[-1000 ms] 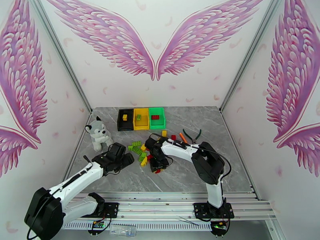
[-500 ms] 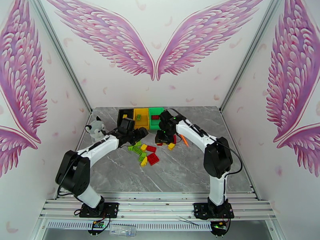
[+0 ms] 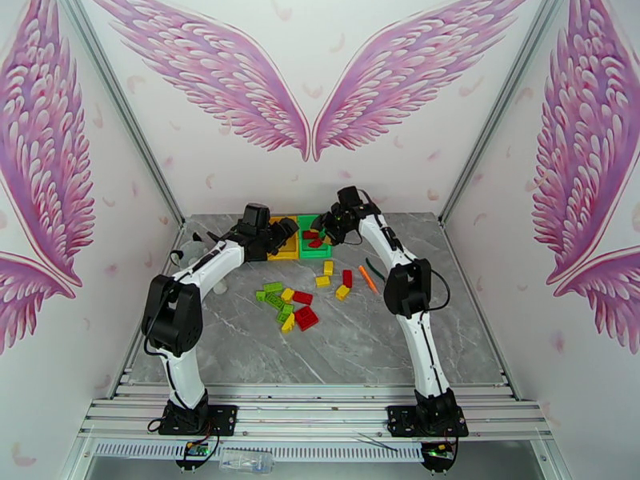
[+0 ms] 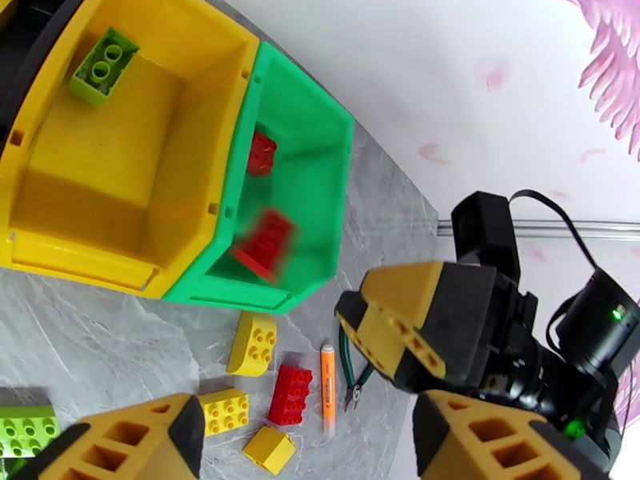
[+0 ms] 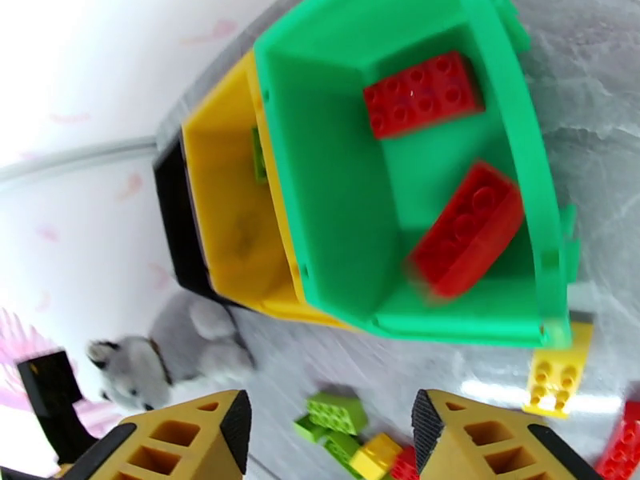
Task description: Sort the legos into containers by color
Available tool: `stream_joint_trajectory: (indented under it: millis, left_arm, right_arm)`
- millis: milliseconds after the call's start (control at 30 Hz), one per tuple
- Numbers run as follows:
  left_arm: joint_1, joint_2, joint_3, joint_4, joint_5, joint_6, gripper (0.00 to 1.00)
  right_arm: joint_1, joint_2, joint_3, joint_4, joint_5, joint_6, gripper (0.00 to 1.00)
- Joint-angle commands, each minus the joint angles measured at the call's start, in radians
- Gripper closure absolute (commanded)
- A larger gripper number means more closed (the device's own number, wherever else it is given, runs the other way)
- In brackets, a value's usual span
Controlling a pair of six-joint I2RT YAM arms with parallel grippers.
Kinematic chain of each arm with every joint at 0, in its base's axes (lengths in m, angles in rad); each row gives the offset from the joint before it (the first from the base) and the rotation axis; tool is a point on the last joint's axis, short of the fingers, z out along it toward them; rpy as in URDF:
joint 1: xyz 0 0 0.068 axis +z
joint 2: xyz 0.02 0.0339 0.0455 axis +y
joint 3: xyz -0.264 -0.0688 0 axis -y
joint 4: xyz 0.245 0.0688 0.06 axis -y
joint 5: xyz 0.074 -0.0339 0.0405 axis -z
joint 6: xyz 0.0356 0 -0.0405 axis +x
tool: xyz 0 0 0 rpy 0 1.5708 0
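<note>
Right gripper (image 5: 328, 426) rose over the green bin (image 5: 320, 154) — jaws apart, red brick (image 5: 468, 230) released; left gripper (image 4: 312, 450) spread, empty.

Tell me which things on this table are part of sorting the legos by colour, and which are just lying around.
Part of the job:
- loose legos
- red legos in the green bin
- green lego in the yellow bin
- black bin

Just lying about:
- plush husky
- orange stick
- pliers
</note>
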Motion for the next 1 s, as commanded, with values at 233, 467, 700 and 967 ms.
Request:
stream_joint_trajectory:
  millis: [233,467,700,967]
  left_arm:
    - [-0.025,-0.128,-0.103,-0.106,-0.069,0.088,0.28]
    - [-0.066,-0.299,-0.300,-0.190,-0.206,0.125,0.28]
    - [-0.086,-0.516,-0.547,-0.221,-0.318,0.060,0.26]
    - [-0.097,-0.737,-0.756,-0.255,-0.373,-0.019,0.25]
  right_arm:
    - [0.032,-0.186,-0.223,0.057,-0.016,-0.078,0.35]
    - [0.077,-0.457,-0.600,0.061,0.056,-0.217,0.29]
    - [0.205,-0.642,-0.926,-0.033,0.237,-0.398,0.24]
    - [0.420,-0.710,-1.163,-0.043,0.419,-0.430,0.18]
